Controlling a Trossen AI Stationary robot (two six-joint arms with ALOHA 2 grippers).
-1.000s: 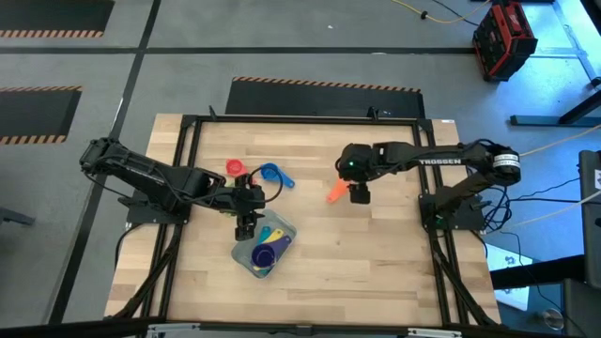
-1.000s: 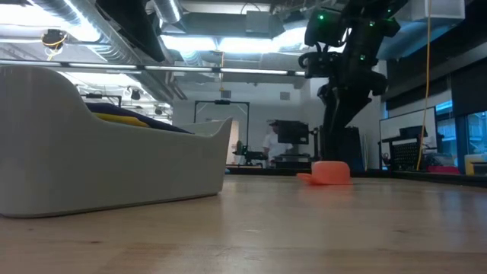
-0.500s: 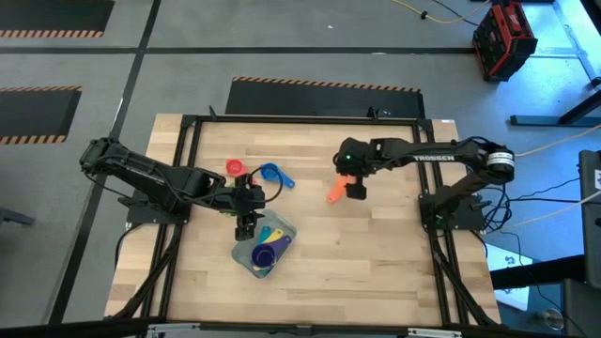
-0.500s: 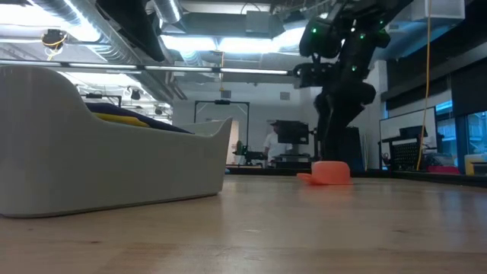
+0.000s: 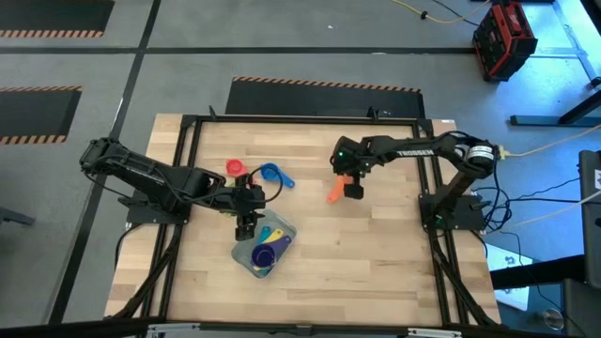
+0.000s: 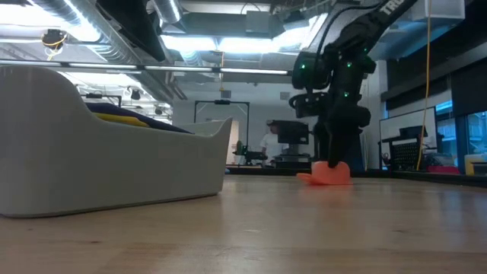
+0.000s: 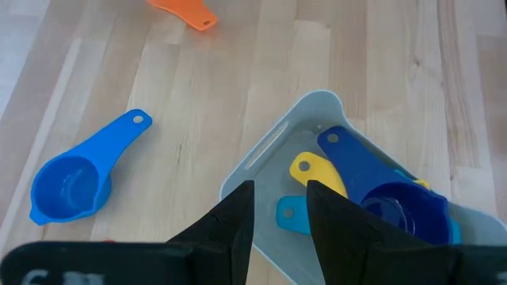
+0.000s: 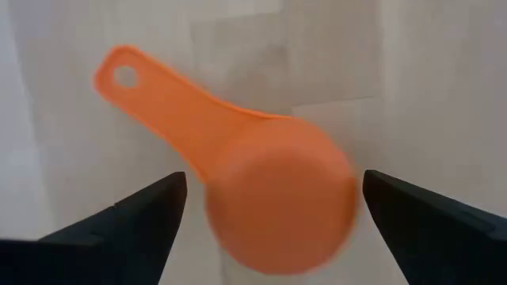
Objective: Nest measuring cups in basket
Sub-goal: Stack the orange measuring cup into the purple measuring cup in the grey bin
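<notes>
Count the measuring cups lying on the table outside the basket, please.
3: red cup and blue cup beyond the basket, orange cup under the right gripper.

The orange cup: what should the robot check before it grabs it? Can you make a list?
1. Right claw open: ok, its fingers stand wide apart.
2. Orange cup between the fingers: ok in the right wrist view, the bowl sits in the gap.
3. Cup the right way up: not ok, it looks bottom-up on the table.
4. Claw low enough to grip: cannot tell; the low view shows it right at the cup.
5. Room in the basket: ok, though cups already lie inside.
6. Left claw out of the way: not ok, it hangs over the basket's edge.
</notes>
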